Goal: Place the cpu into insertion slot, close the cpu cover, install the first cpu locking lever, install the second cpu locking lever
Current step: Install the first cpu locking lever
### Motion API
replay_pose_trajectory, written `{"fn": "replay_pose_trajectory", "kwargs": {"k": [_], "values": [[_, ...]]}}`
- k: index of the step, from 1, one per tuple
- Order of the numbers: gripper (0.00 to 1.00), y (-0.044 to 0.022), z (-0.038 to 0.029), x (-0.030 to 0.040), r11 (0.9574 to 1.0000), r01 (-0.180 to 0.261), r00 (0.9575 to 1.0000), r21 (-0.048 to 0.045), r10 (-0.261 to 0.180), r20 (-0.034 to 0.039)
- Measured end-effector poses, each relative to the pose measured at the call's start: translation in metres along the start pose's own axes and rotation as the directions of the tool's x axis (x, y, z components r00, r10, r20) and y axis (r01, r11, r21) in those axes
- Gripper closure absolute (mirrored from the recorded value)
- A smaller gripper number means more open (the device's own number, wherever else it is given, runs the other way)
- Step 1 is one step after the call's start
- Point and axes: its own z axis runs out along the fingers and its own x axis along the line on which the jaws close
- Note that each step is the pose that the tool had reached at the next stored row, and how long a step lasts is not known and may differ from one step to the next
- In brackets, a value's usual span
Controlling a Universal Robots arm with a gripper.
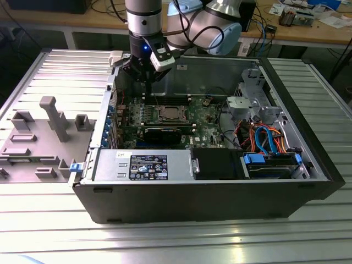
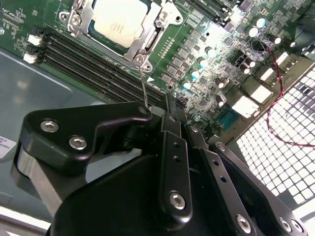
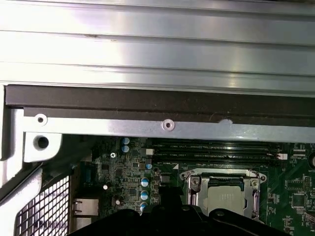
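Your gripper (image 2: 170, 105) hangs above the board with its jaws closed; the cpu (image 2: 119, 19) sits under its cover (image 2: 152, 42).

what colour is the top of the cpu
Silvery-grey metal, the cpu seated in its socket; clearest in the second wrist view.

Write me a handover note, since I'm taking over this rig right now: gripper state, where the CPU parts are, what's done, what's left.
Gripper: hovers above the motherboard inside the open PC case, holding nothing visible; in the second wrist view its fingers look closed together.
The cpu: seated in the socket.
The cpu cover: down, framing the chip.
A thin locking lever stands up from the socket corner toward the gripper.
Done: cpu placed, cover closed.
Left: lever locking appears unfinished; the second lever's state is unclear.
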Motion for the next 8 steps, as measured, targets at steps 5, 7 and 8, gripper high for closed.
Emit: {"fn": "replay_pose_trajectory", "kwargs": {"k": [5, 7, 8], "values": [[0.89, 0.0007, 0.0000, -0.0015, 1.0000, 0.000, 1.0000, 0.0001, 0.000, 0.0001], [0.89, 0.0007, 0.0000, -0.0018, 1.0000, 0.000, 1.0000, 0.0001, 0.000, 0.0001], [0.89, 0.0007, 0.0000, -0.0019, 1.0000, 0.000, 1.0000, 0.0002, 0.000, 0.0000]]}}
